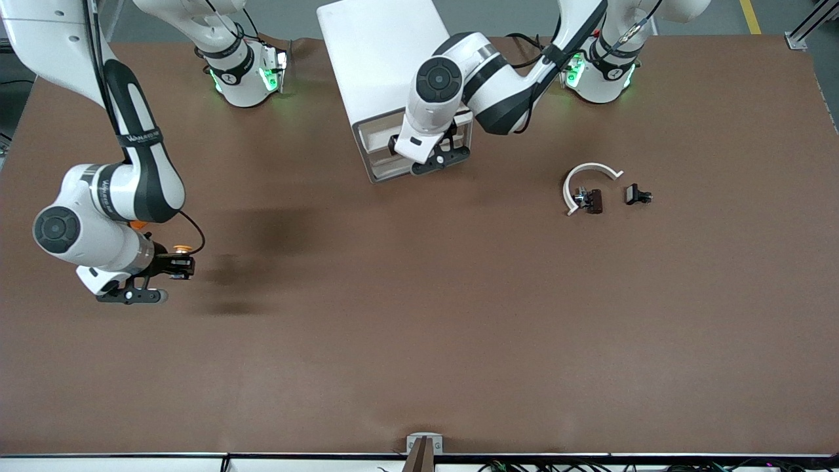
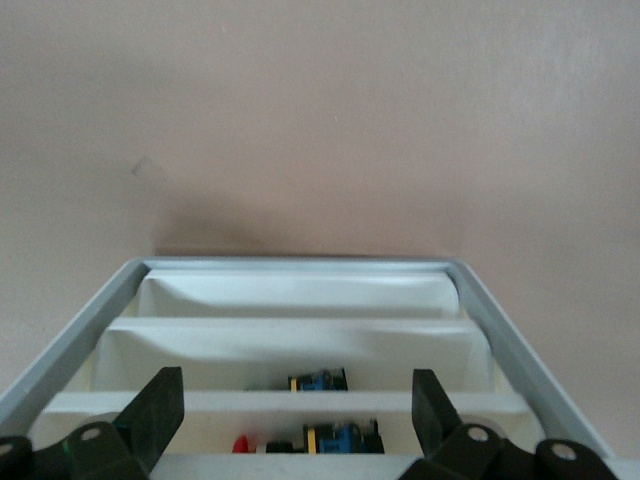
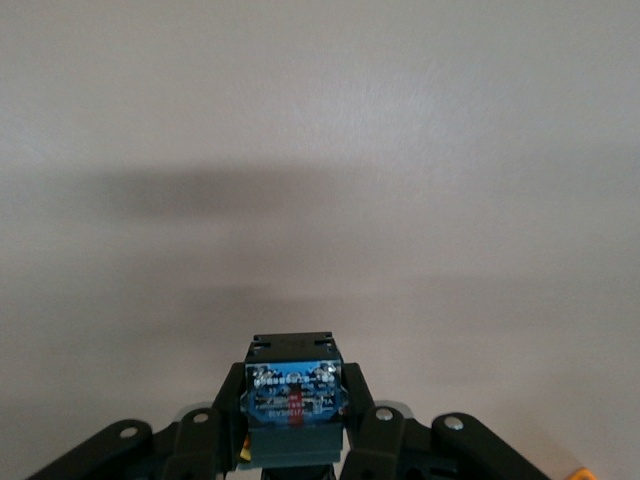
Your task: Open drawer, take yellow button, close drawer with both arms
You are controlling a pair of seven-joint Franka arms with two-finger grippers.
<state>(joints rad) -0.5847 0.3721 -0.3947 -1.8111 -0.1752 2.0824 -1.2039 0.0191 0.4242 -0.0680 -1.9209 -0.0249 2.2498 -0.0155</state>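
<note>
Brown tabletop is lying mostly bare. At nine o'clock the right gripper (image 1: 172,267) is clamping the button (image 3: 292,398) over the table; at twelve the left gripper (image 1: 440,159), spread wide, is facing the cabinet (image 1: 387,72), where the drawer (image 2: 300,300) probably needs closing.

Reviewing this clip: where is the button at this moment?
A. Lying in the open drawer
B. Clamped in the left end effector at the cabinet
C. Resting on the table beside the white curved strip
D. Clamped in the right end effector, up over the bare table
D. The right end effector is shut on the button above the table, while the left end effector stands open at the cabinet.
</note>
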